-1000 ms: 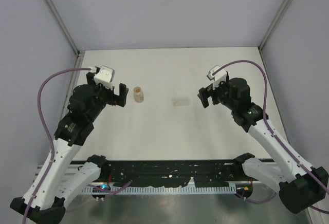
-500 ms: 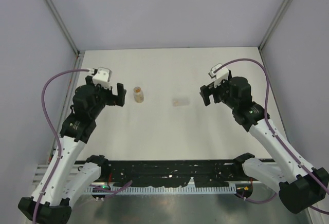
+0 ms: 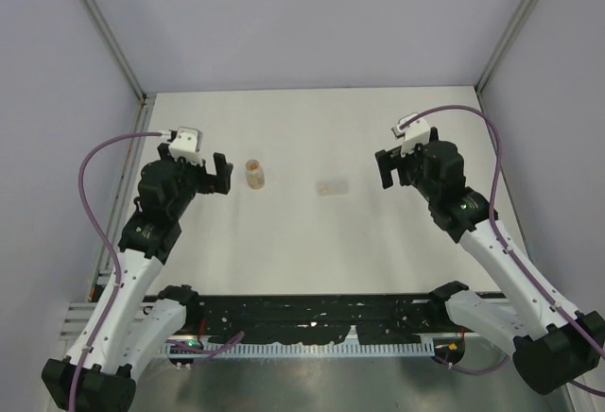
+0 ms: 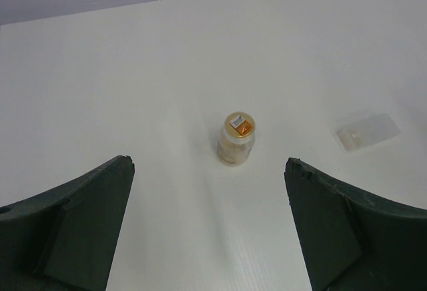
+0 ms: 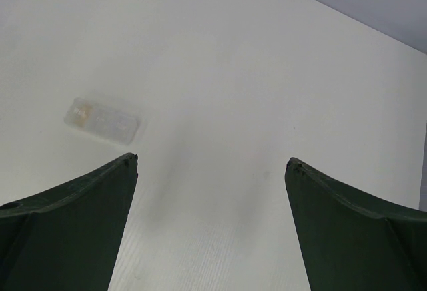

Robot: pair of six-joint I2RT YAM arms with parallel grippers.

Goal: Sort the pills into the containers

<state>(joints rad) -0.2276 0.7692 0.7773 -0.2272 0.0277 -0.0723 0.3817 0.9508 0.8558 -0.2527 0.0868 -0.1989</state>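
Okay so both pincers are released, jaws spread wide with nothing between them. The left gripper (image 3: pixel 221 174) hangs just to the left of the amber vial (image 3: pixel 253 173), not touching it. The right gripper (image 3: pixel 385 169) is a bit further off to the right of the clear vial (image 3: pixel 331 187).

Amber vial first: it stands upright on the table (image 3: pixel 302 119), long axis straight up and down, top facing the ceiling. In the left wrist view you look down on its top, which has an orange patch and a small white square on it, and the vial sits about centered between the two fingers.

The clear vial is tipped over, lying flat on its side right of the amber one, the two apart. Its long axis runs roughly left to right across the table, slightly skewed. In the right wrist view it's off to the upper left, outside the left finger, with a pale tan speck (image 5: pixel 81 112) at one end. Probably a pill, but it's too small to be sure.
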